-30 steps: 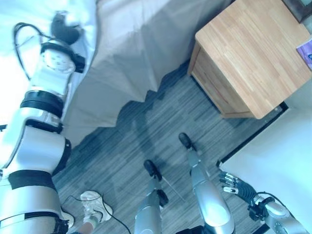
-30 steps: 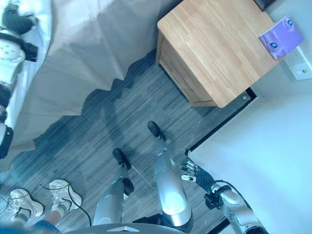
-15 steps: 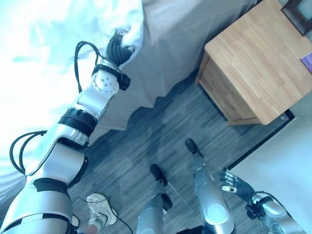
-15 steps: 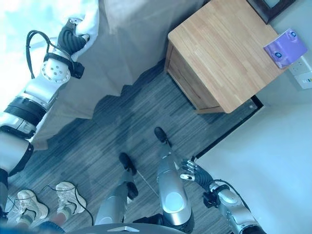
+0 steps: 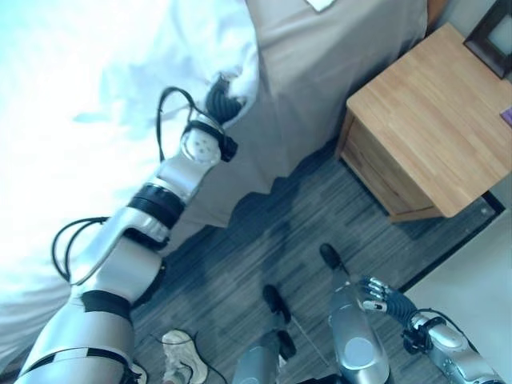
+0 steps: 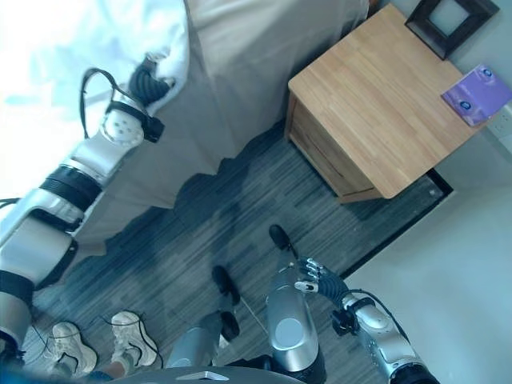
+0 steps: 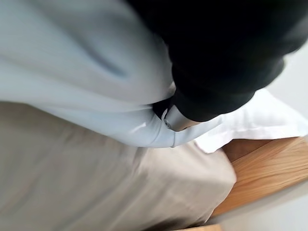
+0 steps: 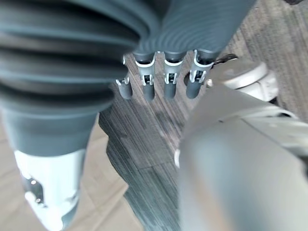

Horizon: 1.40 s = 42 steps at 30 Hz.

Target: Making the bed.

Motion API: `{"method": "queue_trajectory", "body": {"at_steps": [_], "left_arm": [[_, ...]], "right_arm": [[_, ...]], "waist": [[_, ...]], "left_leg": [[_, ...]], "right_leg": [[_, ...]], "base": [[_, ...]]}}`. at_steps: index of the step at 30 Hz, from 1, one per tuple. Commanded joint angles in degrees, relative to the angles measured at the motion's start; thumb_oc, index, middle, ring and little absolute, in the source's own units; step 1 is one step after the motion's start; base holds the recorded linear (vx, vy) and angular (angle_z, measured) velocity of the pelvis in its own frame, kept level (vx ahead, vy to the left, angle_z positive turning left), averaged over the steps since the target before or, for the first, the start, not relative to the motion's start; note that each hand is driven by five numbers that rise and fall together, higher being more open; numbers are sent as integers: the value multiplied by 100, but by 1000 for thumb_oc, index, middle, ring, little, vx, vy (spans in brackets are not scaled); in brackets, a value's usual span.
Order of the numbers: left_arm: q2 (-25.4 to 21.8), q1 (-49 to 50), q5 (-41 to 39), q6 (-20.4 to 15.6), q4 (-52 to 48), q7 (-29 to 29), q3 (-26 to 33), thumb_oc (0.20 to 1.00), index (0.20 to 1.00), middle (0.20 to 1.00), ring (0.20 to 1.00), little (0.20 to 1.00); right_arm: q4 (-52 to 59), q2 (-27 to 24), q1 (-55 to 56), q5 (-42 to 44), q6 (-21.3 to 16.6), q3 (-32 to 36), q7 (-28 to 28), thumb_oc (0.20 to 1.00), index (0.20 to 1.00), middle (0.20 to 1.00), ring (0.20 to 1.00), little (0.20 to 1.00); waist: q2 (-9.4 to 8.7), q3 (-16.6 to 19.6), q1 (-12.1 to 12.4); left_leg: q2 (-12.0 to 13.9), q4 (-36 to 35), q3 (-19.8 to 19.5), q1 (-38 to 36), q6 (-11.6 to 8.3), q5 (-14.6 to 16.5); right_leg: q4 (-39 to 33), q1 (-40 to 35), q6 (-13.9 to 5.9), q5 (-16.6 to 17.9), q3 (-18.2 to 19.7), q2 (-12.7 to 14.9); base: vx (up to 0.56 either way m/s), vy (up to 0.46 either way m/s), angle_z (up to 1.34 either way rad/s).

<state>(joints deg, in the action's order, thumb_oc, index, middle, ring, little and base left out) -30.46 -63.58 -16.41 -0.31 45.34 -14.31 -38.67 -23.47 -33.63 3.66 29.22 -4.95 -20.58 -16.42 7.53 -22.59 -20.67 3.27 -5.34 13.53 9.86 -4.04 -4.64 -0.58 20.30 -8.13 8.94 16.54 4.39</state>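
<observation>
A white duvet (image 5: 96,96) covers the bed, and its edge lies over a beige sheet (image 5: 320,72) that hangs down the bed's side. My left hand (image 5: 226,98) reaches out to that edge and is shut on a fold of the duvet. In the left wrist view white cloth (image 7: 96,72) is bunched round a curled finger (image 7: 179,120). My right hand (image 5: 376,294) hangs low at my side, far from the bed. Its fingers (image 8: 159,77) are relaxed and hold nothing.
A wooden nightstand (image 5: 432,128) stands right of the bed, with a dark picture frame (image 5: 492,36) and a purple item (image 6: 478,92) on top. Grey wood-plank floor runs between bed and nightstand. A person's white shoes (image 6: 132,340) stand at lower left.
The view has shifted. My left hand has carried the duvet's edge along the bed towards the nightstand end, so more white cloth lies over the beige sheet. My right hand stays low.
</observation>
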Motion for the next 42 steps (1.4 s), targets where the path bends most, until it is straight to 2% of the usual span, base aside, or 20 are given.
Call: {"method": "queue_trajectory", "body": {"at_steps": [1,2,3,4,5,8,15,21,22,25,28,30,32,33,36,42], "left_arm": [[3014,-116,348,-785,-962,1380,-979,200,200,200,200,200],[3061,-93,352,-758,-913,1427,-1025,464,464,464,464,464],[3061,-93,352,-759,-912,1428,-1024,583,583,583,583,583],[3061,-93,352,-759,-912,1428,-1024,583,583,583,583,583],[3056,-67,291,-735,-854,1551,-1070,1000,1000,1000,1000,1000],[2776,-90,150,-736,-1068,1736,-1107,1000,1000,1000,1000,1000],[1954,213,-223,-778,-1643,1769,-832,1000,1000,1000,1000,1000],[1403,447,-702,-858,-2102,1813,-585,1000,1000,1000,1000,1000],[1120,511,-951,-943,-2469,1822,-434,1000,1000,1000,1000,1000],[706,565,-1313,-1130,-3018,1748,-100,1000,1000,1000,1000,1000],[572,692,-1548,-1208,-3209,1624,180,1000,1000,1000,1000,1000],[-124,516,-1056,-1396,-3502,1237,620,1000,1000,1000,1000,1000],[-126,518,-1054,-1394,-3505,1235,621,1000,1000,1000,1000,1000],[-541,546,-863,-1462,-3487,1056,876,1000,1000,1000,1000,1000],[-887,796,-919,-1472,-3318,934,1232,1000,1000,1000,1000,1000],[-1374,943,-517,-1383,-2623,652,1552,1000,1000,1000,1000,1000]], "right_arm": [[206,-460,173,191,-2,-209,71,1000,1000,1000,1000,1000],[220,-472,126,219,8,-232,75,1000,1000,1000,1000,1000],[220,-472,126,220,8,-232,75,1000,1000,1000,1000,1000],[220,-472,126,220,8,-232,75,1000,1000,1000,1000,1000],[245,-520,76,216,19,-237,70,1000,1000,1000,1000,1000],[297,-614,106,179,32,-155,42,1000,1000,1000,1000,1000],[284,-623,300,23,18,-32,-52,1000,1000,1000,1000,1000],[246,-567,469,-43,-3,100,-123,1000,1000,1000,1000,1000],[233,-538,523,-83,-21,146,-155,1000,1000,1000,1000,1000],[243,-504,650,-136,-67,223,-202,1000,1000,1000,1000,1000],[217,-480,717,-203,-94,240,-232,1000,1000,1000,1000,1000],[132,-418,842,-315,-126,318,-279,1000,1000,1000,1000,1000],[131,-418,839,-315,-127,315,-278,1000,1000,1000,1000,1000],[42,-390,869,-363,-154,352,-309,1000,1000,1000,1000,1000],[6,-370,936,-453,-189,398,-333,1000,1000,1000,1000,1000],[-75,-327,968,-437,-198,423,-387,1000,1000,1000,1000,1000]], "waist": [[479,79,-791],[491,93,-814],[490,93,-812],[490,93,-812],[528,129,-862],[648,161,-909],[805,291,-701],[809,418,-539],[798,460,-466],[772,549,-363],[748,597,-298],[720,682,-127],[718,679,-132],[700,723,-34],[670,733,47],[634,694,102]], "left_leg": [[316,34,161,441,-152,-479],[324,34,181,434,-150,-476],[324,34,183,434,-150,-476],[324,34,183,434,-150,-476],[337,34,222,424,-147,-459],[331,34,254,397,-145,-447],[295,34,116,345,-140,-482],[278,34,38,342,-149,-502],[266,34,0,337,-160,-510],[247,34,-59,318,-167,-515],[237,34,-91,320,-170,-521],[214,34,-160,325,-182,-531],[213,34,-161,323,-181,-532],[208,34,-183,325,-187,-538],[204,34,-215,328,-191,-561],[225,34,-217,350,-201,-594]], "right_leg": [[457,-25,375,-374,201,-804],[462,-19,376,-374,218,-816],[463,-18,375,-375,219,-816],[463,-18,375,-375,219,-816],[469,3,371,-376,251,-826],[471,5,373,-379,277,-834],[490,-120,402,-447,110,-796],[447,-189,393,-449,4,-744],[440,-214,384,-440,-37,-730],[434,-256,378,-449,-90,-717],[419,-286,376,-451,-126,-703],[353,-352,369,-448,-232,-654],[353,-355,369,-449,-234,-653],[320,-384,368,-448,-270,-636],[335,-390,376,-457,-299,-642],[341,-377,392,-463,-342,-651]], "base": [[24,4,-5],[0,0,0],[0,0,0],[15,9,-4],[25,14,-5],[13,2,-10],[-6,-23,-14],[-15,-21,-5],[-13,-24,5],[-8,-32,10],[-8,-23,18],[-28,-34,8],[-6,-11,4],[-17,-28,9],[-15,-16,6],[-10,-4,11]]}}
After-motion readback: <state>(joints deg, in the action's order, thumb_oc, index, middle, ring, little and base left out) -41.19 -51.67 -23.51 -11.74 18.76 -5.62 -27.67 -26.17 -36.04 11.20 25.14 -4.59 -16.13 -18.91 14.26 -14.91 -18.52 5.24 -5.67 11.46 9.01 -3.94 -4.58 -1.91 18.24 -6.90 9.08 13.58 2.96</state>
